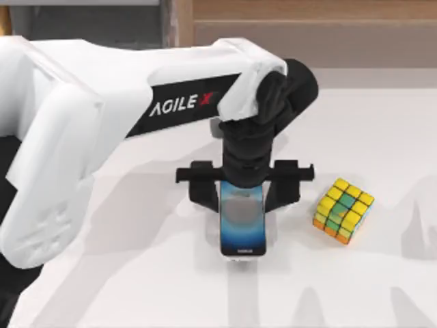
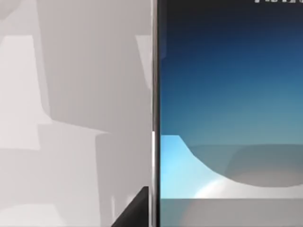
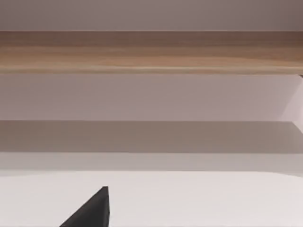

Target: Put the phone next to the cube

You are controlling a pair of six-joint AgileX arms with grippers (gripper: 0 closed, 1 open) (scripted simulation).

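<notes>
The left arm, a white AgileX arm with a black wrist, reaches in from the top view's left edge over the white table (image 1: 382, 137). Its black two-finger left gripper (image 1: 243, 198) hangs over the middle of the table, pointing down, with its cross-bar set across the far end of the phone.

The phone (image 1: 242, 222), a slim rectangular smartphone with a blue-grey gradient screen, dark bezel and white rim, lies screen-up near the table's centre, its long side running toward the near edge. Its far end sits between the gripper's two fingers; the near end projects clear of them toward the near edge. The jaws stand partly closed, one finger on each long side of the phone. Whether the pads press on the rim cannot be told, nor whether the phone rests on the surface or is raised off it.

In the left wrist view the phone's screen (image 2: 227, 94) is seen close up beside bare table surface, with a dark finger tip (image 2: 135, 210) at the phone's edge.

The cube (image 1: 343, 210), a small 3x3 puzzle cube of mostly yellow tiles with green and orange ones and black grid lines, sits to the right of the phone, apart from it, toward the table's right edge. It is turned with a corner toward the near edge.

The right wrist view shows a wooden band (image 3: 151, 52) beyond the table's edge, with one dark finger tip (image 3: 92, 210) in frame; its jaw state cannot be told.
</notes>
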